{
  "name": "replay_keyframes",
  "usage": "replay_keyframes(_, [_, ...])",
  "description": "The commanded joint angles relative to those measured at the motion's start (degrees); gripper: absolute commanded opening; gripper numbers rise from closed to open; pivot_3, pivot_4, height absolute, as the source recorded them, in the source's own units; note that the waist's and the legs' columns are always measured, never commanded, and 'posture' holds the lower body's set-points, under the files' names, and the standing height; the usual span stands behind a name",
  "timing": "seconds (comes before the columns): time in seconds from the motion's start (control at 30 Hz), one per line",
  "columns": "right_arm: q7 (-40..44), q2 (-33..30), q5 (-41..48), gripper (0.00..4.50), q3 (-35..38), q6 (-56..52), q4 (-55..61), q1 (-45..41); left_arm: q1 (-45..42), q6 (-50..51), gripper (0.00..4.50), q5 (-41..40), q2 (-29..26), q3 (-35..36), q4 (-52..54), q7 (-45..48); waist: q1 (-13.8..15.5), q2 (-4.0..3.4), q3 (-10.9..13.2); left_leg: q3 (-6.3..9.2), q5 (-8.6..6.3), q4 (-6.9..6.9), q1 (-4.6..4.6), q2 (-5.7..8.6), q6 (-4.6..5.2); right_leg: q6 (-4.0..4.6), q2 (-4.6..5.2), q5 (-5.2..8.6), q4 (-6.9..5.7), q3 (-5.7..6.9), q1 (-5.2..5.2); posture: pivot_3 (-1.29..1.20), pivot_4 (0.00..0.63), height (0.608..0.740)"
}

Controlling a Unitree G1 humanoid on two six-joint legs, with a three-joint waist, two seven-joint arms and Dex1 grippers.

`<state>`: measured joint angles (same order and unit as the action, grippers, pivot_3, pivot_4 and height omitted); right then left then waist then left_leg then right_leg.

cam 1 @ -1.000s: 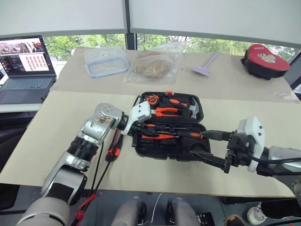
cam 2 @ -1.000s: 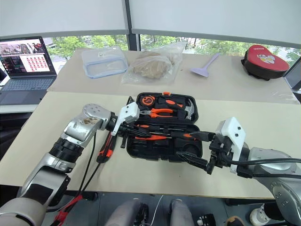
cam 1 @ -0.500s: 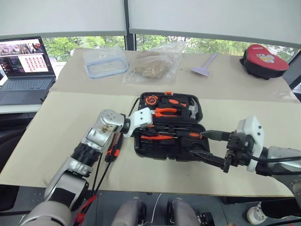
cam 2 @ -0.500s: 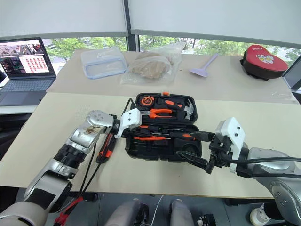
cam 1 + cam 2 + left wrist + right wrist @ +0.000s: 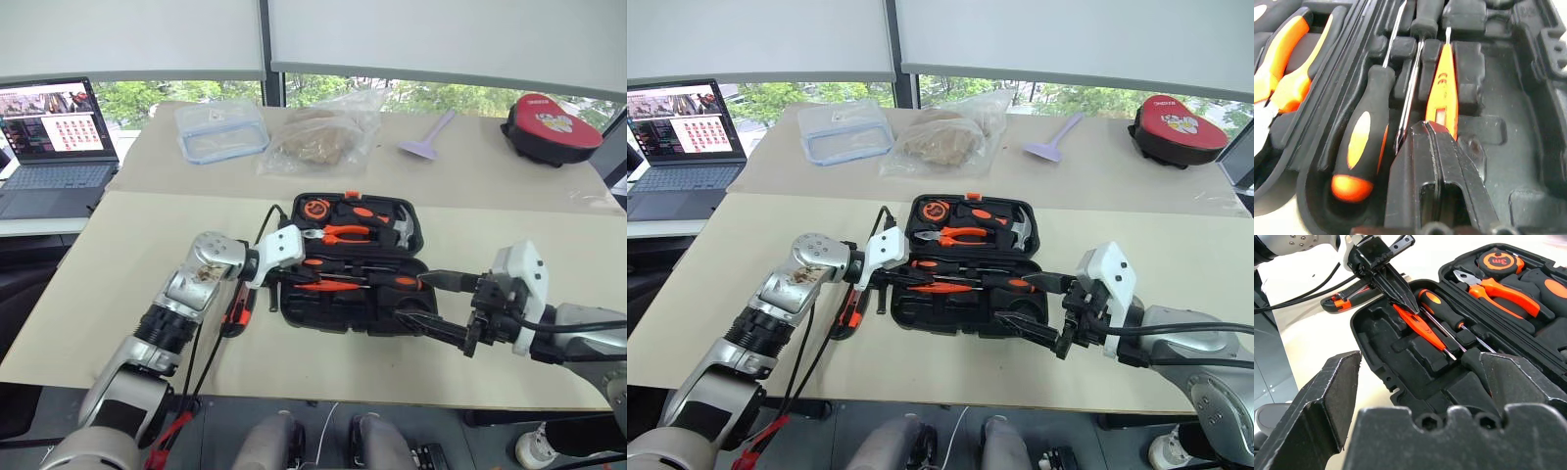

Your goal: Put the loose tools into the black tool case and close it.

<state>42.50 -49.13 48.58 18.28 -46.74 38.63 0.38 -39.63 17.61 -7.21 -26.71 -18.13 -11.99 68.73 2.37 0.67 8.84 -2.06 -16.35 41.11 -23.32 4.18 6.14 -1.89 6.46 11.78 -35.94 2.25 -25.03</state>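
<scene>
The black tool case [image 5: 294,311] lies open in the middle of the table, its moulded slots showing. My left gripper [image 5: 1426,126] is shut, its tips resting on the handle end of the small all-orange screwdriver [image 5: 1444,83], which lies in a slot. Beside it lies a black-and-orange screwdriver [image 5: 1359,147]. On the table, left of the case, lies the orange-and-black utility knife [image 5: 238,308]. My right gripper [image 5: 436,304] stands open at the case's near right corner, holding nothing.
Orange-handled pliers [image 5: 343,233], a tape measure [image 5: 315,207] and a hammer [image 5: 404,227] fill the case's far half. A laptop [image 5: 49,137], a plastic container [image 5: 220,127], a bag [image 5: 318,137], a purple scraper [image 5: 429,137] and a red-and-black pouch [image 5: 551,125] stand farther back.
My left wrist has tilted a little, while its shut tips stay over the case's left end. The right gripper has not moved.
</scene>
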Motion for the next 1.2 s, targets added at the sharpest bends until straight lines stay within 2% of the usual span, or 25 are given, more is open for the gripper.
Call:
replay_keyframes(0.03, [0.23, -0.05, 0.7, 4.5, 0.04, 0.87, 0.03, -1.09, -2.09, 2.17, 0.01, -3.8, 1.03, 2.24, 4.5, 0.98, -0.03, 0.0, 0.0, 0.0, 0.0, 0.01, -0.01, 0.0, 0.0, 0.0, 0.0, 0.0, -0.01, 0.01, -0.01, 0.0, 0.15, 0.728])
replay_keyframes(0.13, [0.21, 0.0, 0.48, 4.5, -0.26, 1.06, 0.02, -1.08, -1.06, 0.54, 0.01, -1.54, 1.03, -0.63, 5.11, 1.31, -0.14, -0.01, 0.0, -0.01, 0.0, -0.01, 0.02, 0.0, 0.0, 0.0, -0.01, 0.0, -0.01, 0.0, 0.01, 0.0, 0.15, 0.728])
replay_keyframes(0.27, [0.1, 0.02, 0.36, 4.5, -0.45, 1.24, 0.11, -0.91, -1.15, -3.04, 0.01, 3.67, 1.75, -3.32, 0.11, -2.18, -0.05, 0.0, 0.0, -0.01, 0.0, -0.01, 0.03, 0.0, 0.0, 0.0, -0.01, 0.0, -0.01, 0.0, 0.02, 0.0, 0.15, 0.728])
replay_keyframes(0.47, [-0.14, 0.16, 0.45, 4.5, -0.19, 1.28, 0.55, -0.21, 0.35, -6.97, 0.01, 6.35, 1.2, -4.53, -3.86, -3.47, -0.02, 0.0, 0.0, 0.0, 0.0, -0.02, 0.07, 0.0, 0.0, 0.0, 0.0, 0.0, 0.03, -0.01, 0.06, 0.0, 0.15, 0.728])
replay_keyframes(0.8, [0.4, -0.23, 0.25, 4.5, 0.17, 1.44, 0.91, 1.7, 4.81, -6.96, 0.01, 5.21, -2.23, -2.61, -0.37, -2.21, -0.23, -0.12, -0.09, 0.0, 0.0, -0.13, 0.13, 0.0, -0.01, 0.0, 0.01, 0.0, 0.02, -0.03, 0.04, 0.0, 0.15, 0.728])
replay_keyframes(1.03, [1.5, -0.64, -0.31, 4.5, -0.61, 1.6, -0.15, 0.87, 1.09, -3.45, 0.01, -0.55, 0.21, 2.25, 4.01, -2.92, -0.01, -0.1, -0.08, 0.0, 0.0, -0.1, 0.06, 0.0, -0.01, 0.0, 0.01, 0.0, 0.02, -0.01, 0.01, 0.0, 0.15, 0.728])
replay_keyframes(1.2, [1.81, -0.49, -0.76, 4.5, -1.18, 1.63, -0.39, 0.36, 0.92, -2.4, 0.01, -0.75, 1.38, 1.12, 6.05, -2.75, -0.04, -0.1, -0.08, 0.0, 0.0, -0.05, 0.03, 0.0, 0.0, 0.0, 0.01, 0.0, 0.03, 0.0, 0.01, 0.0, 0.15, 0.728])
